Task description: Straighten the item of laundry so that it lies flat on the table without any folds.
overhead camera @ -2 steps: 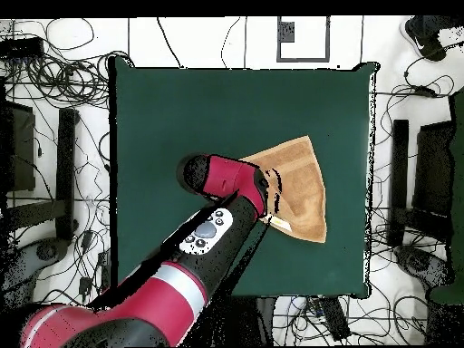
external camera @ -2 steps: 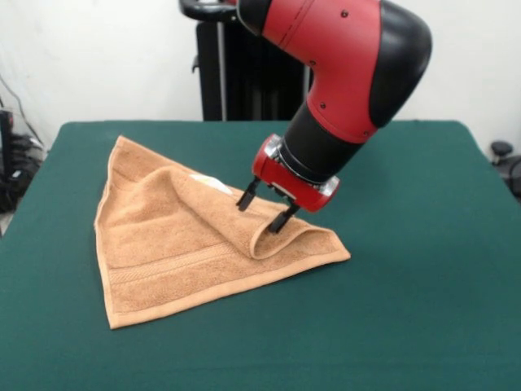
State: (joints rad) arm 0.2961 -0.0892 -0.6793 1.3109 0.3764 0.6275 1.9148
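- On the left half of the green bench [external camera @ -2 steps: 423,269] in the front view lies one towel [external camera @ -2 steps: 155,252], orange-tan, folded over itself into a three-cornered shape. One corner points to the far left, one to the near left, one to the right.
- A folded-over flap runs across the towel from its far left part down to the right corner, and it ends there in a raised loop. A small white tag [external camera @ -2 steps: 213,184] shows on the upper edge of the flap.
- Further right, one tool [external camera @ -2 steps: 267,209] comes down from the one red and black arm [external camera @ -2 steps: 342,73]. Its two dark fingers [external camera @ -2 steps: 247,196] stand a moderate way apart and hold nothing. Their tips are just at the flap's raised edge; I cannot tell if they touch it.
- The relation that matters: most of the towel lies to the left of the tool and nearer to the camera, and the fold's long line runs from far left to near right, passing under the tool.
- I judge that the flap must be taken here and pulled away from the covered part.
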